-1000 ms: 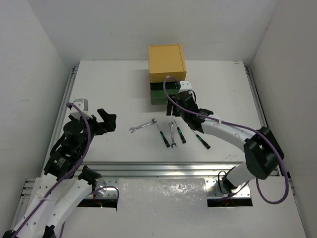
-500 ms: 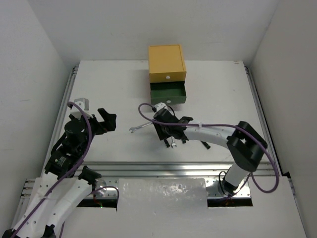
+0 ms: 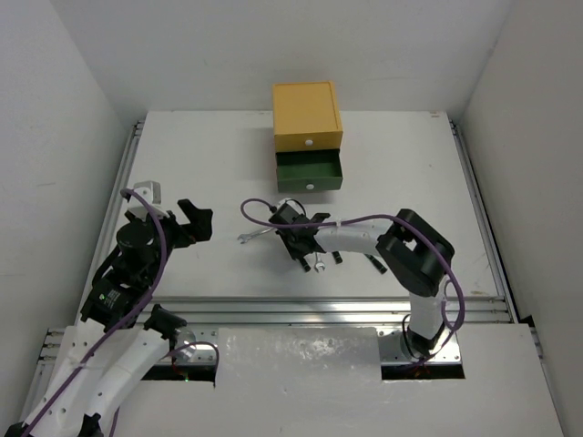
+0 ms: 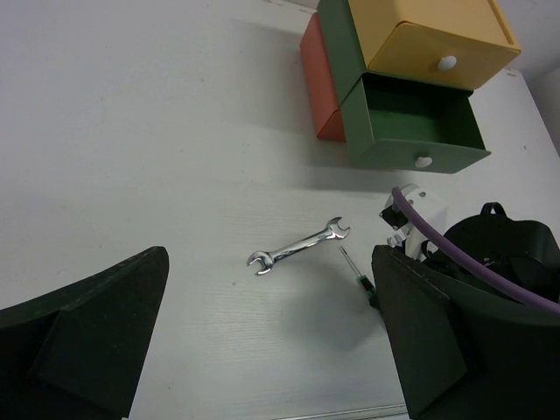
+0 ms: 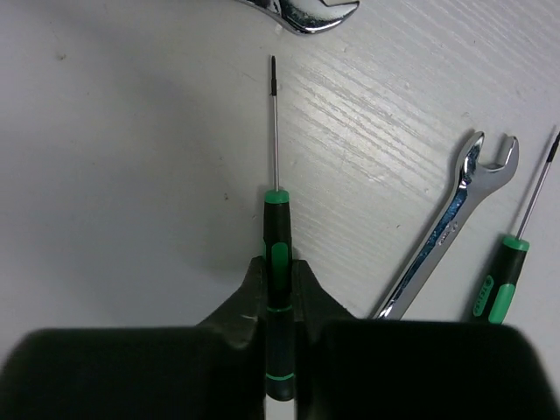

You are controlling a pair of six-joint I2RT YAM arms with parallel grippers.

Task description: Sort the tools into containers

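The green-and-black screwdriver [image 5: 276, 223] lies flat on the white table [image 3: 200, 155] with the rear half of its handle between the right gripper [image 5: 278, 289] fingers [image 5: 249, 302], which are drawn in tight against either side of it. Its long axis runs straight ahead of that gripper, with the thin shaft and tip pointing away from the fingers. Just past the tip lies the open end of a silver wrench [image 5: 302, 13]. On the gripper's right side a second wrench [image 5: 446, 232] lies slanted with its open end forward, and beyond that lies another green-handled screwdriver [image 5: 500, 280], roughly parallel to the gripped one. Only the right wrist view shows this grip; from above, the gripper covers all but the rear end of the handle. The top view does show the chest [image 3: 308, 114] well ahead of the right gripper, its green drawer [image 3: 310, 171] pulled out. The left wrist view adds the red-orange bottom drawer [image 4: 319, 66], which is hidden from above. The left gripper [image 3: 193, 221] hangs with its fingers spread wide and nothing held, the first wrench on the table ahead of it.
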